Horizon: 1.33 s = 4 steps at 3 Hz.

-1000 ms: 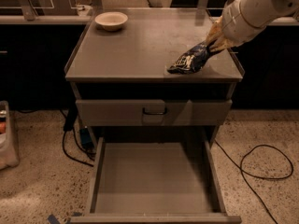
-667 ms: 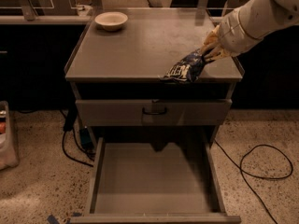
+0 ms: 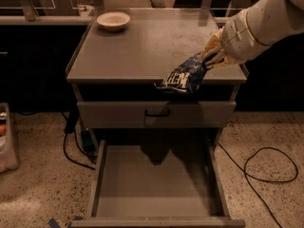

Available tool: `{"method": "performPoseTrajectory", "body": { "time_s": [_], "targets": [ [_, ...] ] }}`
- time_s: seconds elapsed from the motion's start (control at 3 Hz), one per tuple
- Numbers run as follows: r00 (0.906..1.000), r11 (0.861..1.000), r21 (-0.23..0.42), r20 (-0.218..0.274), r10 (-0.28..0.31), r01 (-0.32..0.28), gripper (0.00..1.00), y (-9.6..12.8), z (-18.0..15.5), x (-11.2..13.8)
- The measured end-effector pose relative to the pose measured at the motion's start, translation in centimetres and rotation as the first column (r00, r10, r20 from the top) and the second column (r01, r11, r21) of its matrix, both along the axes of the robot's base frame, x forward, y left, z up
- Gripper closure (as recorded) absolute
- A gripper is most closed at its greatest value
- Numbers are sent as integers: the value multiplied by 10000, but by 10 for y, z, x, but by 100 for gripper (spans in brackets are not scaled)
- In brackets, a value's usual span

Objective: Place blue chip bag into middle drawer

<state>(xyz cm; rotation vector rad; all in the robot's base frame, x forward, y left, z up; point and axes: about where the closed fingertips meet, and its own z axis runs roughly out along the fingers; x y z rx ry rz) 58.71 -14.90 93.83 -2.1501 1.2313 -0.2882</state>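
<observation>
The gripper (image 3: 205, 62) grasps the bag (image 3: 183, 78) by one corner over the desk (image 3: 137, 46) edge. A slipping pinch could drop it outside the drawer (image 3: 152, 186).

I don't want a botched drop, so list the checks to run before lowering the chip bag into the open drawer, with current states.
1. Gripper, over the cabinet top's front right, shut on the blue chip bag: ok.
2. Middle drawer open, floor bare: ok.
3. Bag low enough to release: not ok, it hangs at the top's front edge.
4. Drawer front shut, out of the path: ok.
5. Bowl at rear left, off the path: ok.
</observation>
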Motion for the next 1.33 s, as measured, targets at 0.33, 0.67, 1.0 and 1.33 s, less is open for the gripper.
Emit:
{"method": "performPoseTrajectory", "body": {
  "time_s": [0.33, 0.67, 1.0, 1.33],
  "targets": [
    [9997, 9996, -197, 87, 207, -205, 100, 4, -9, 1],
    [9992, 9992, -133, -140, 373, -375, 100, 8, -43, -7],
    [9985, 9995, 129, -470, 292, -286, 100, 14, -77, -28],
    [9971, 10000, 55, -756, -14, 18, 100, 13, -147, -58]
  ]
}}
